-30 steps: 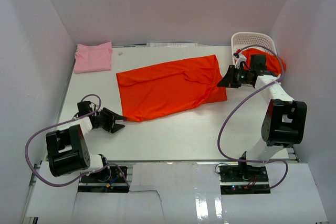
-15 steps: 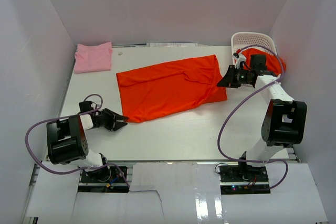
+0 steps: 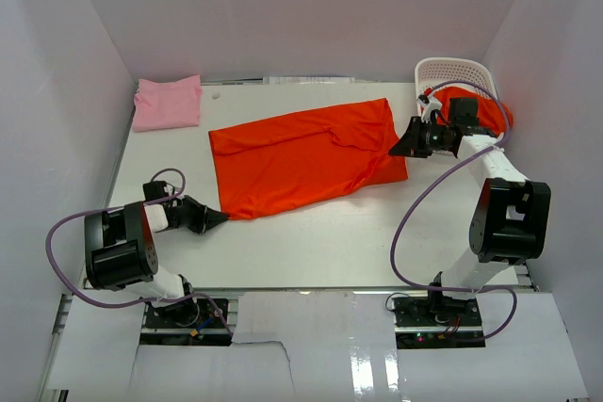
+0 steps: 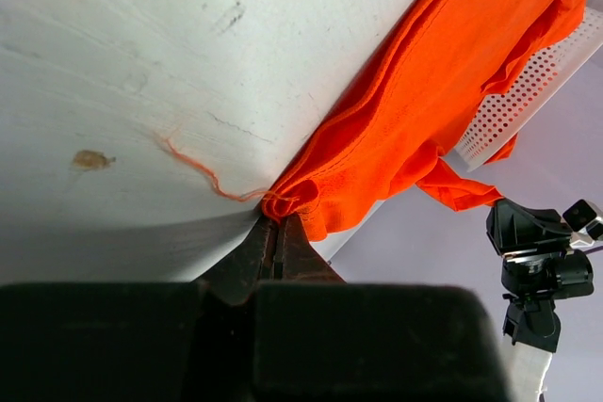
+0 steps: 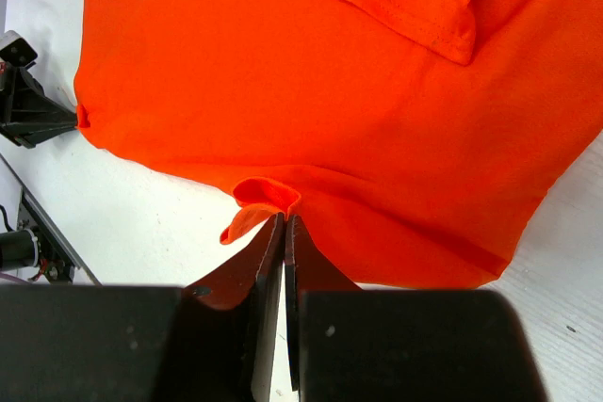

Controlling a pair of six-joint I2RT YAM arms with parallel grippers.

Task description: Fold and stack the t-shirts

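- Two claws of mine are clamped on one spread orange t-shirt (image 3: 306, 157), which lies across the middle of the white worktop (image 3: 311, 237) with its right part lifted, running from near left to far right.
- My left claw (image 4: 278, 225) is clenched, its tips pinching the shirt's near left corner. The cloth puckers right at the tips, and the corner sits low against the worktop.
- My right claw (image 5: 284, 221) is clenched too, biting a small fold on the shirt's near edge, toward its right end. A little flap of cloth curls up beside the tips.
- Between the two grips the shirt shows shallow wrinkles, and a sleeve (image 5: 405, 7) lies folded over its far right part.
- A loose orange thread (image 4: 203, 168) trails from the pinched corner over the worktop, with a small brown stain (image 4: 91, 159) near it.
- A folded pink t-shirt (image 3: 168, 103) rests at the far left corner, well apart from the orange one.
- A white perforated basket (image 3: 452, 67) stands at the far right corner, just behind my right wrist, with more orange t-shirts (image 3: 497, 118) heaped in it and spilling over its rim.
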